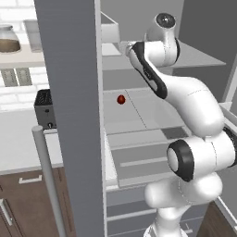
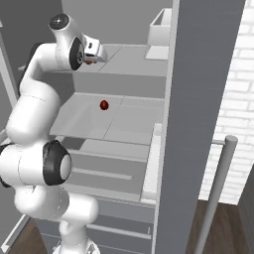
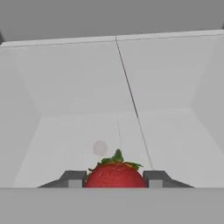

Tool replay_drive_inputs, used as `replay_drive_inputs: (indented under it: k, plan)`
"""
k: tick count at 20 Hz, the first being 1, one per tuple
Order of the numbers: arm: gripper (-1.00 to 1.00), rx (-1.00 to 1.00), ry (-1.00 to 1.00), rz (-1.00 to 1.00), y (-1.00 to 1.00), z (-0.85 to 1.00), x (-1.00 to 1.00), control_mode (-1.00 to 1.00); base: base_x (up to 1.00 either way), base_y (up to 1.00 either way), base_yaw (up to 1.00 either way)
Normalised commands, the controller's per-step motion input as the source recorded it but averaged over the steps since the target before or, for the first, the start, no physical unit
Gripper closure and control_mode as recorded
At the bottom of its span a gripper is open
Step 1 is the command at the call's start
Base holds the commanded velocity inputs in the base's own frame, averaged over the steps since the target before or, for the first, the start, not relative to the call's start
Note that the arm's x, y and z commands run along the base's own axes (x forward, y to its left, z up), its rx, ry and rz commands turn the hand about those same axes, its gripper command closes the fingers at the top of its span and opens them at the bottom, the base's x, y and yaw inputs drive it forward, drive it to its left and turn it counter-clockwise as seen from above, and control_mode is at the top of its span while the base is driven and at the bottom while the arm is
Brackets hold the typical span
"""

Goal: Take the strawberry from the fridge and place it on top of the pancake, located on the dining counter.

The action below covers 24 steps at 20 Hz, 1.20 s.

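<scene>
The strawberry (image 3: pixel 115 176) sits between the end effector's (image 3: pixel 114 178) two fingertips, apparently gripped, at the open fridge's (image 1: pixel 69 92) upper shelf, so withdrawal runs straight back out toward the robot.

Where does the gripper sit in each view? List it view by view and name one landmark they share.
Left base view: gripper at upper centre, largely hidden behind the arm's wrist.
Right base view: gripper at upper left, at the arm's end inside the fridge.
Hand view: gripper at bottom centre, its tips either side of the strawberry.
Shared landmark: the pale fridge shelves crossed by a dark seam.
</scene>
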Motion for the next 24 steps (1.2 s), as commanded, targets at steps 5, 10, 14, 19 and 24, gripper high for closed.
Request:
replay_drive_inputs:
  k: [5, 10, 14, 19, 24]
  plan:
    - [1.0, 0.02, -0.07, 0.01, -0.05, -0.06, -1.0, -1.0, 0.0, 0.0, 0.0]
    - [1.0, 0.0, 0.03, 0.0, -0.23, -0.18, -1.0, -1.0, 0.0, 0.0, 0.0]
    - [1.0, 0.0, 0.05, 0.0, -0.19, -0.38, -1.0, -1.0, 0.0, 0.0, 0.0]
    - [1.0, 0.0, 0.11, 0.0, -0.06, -0.56, -1.0, -1.0, 0.0, 0.0, 0.0]
    - [1.0, -0.02, 0.1, 0.0, -0.01, -0.69, -1.0, -1.0, 0.0, 0.0, 0.0]
